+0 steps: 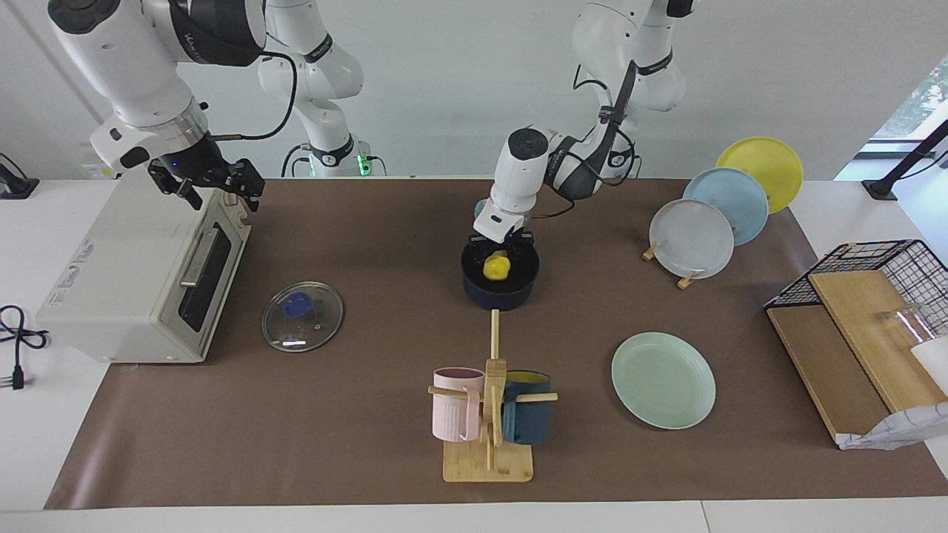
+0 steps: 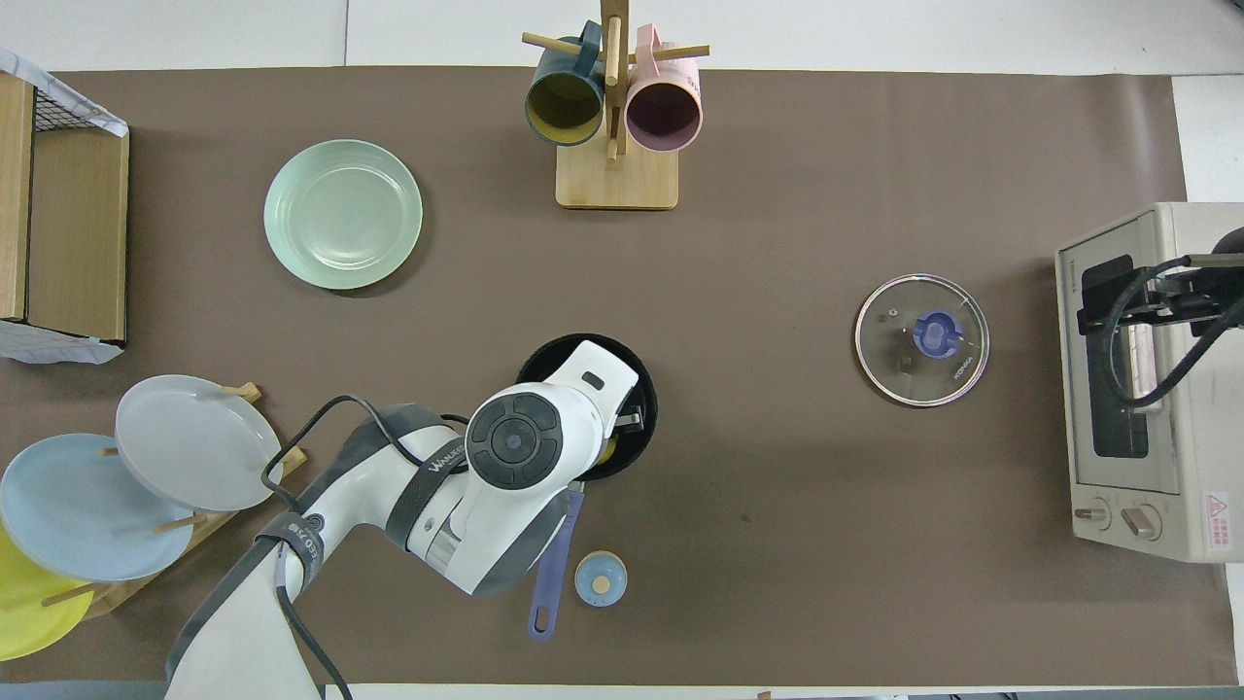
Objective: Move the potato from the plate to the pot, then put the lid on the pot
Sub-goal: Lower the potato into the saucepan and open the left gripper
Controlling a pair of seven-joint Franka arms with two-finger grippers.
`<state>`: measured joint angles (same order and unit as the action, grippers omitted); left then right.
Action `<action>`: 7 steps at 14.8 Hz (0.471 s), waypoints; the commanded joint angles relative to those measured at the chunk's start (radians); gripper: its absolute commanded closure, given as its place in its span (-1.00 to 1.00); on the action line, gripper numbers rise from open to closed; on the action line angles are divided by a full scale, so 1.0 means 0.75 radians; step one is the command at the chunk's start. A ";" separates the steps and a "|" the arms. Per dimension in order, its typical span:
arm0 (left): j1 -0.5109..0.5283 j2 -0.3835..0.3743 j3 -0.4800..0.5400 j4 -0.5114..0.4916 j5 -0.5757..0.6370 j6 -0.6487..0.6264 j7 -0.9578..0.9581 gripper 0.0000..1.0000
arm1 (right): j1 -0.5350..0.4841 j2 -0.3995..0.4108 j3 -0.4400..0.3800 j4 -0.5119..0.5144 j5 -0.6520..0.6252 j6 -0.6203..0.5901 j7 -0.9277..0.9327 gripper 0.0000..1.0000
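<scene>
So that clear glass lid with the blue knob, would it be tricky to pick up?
Probably. The round clear glass lid lies flat on the brown mat, so its thin metal rim offers little hold; the raised blue knob looks the likelier grip. Being glass, it is likely stiff, rather heavy, and breakable if dropped.

potato (image 1: 496, 268): bright yellow
pot (image 1: 501, 290): dark navy, black inside
plate (image 1: 663, 380): pale mint green
lid (image 1: 302, 316): clear glass, blue knob
</scene>
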<state>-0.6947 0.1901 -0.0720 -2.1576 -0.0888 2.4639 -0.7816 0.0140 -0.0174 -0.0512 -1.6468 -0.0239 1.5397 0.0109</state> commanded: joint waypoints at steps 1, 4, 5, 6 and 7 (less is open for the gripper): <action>-0.029 -0.014 0.026 -0.030 0.004 0.040 -0.007 0.80 | -0.025 -0.018 0.015 -0.015 0.016 0.005 0.010 -1.00; -0.027 -0.016 0.024 -0.028 0.059 0.028 0.001 -1.00 | -0.025 -0.018 0.015 -0.015 0.016 0.005 0.010 -1.00; -0.027 -0.020 0.026 -0.026 0.061 0.026 0.003 -1.00 | -0.025 -0.018 0.017 -0.015 0.016 0.005 0.010 -1.00; -0.025 -0.026 0.026 -0.021 0.067 0.024 0.019 -1.00 | -0.025 -0.016 0.015 -0.015 0.016 0.005 0.010 -1.00; -0.021 -0.033 0.024 -0.013 0.067 0.008 0.032 -1.00 | -0.025 -0.018 0.017 -0.015 0.016 0.005 0.010 -1.00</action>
<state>-0.6981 0.1890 -0.0714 -2.1536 -0.0581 2.4733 -0.7755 0.0140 -0.0174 -0.0512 -1.6468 -0.0239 1.5397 0.0109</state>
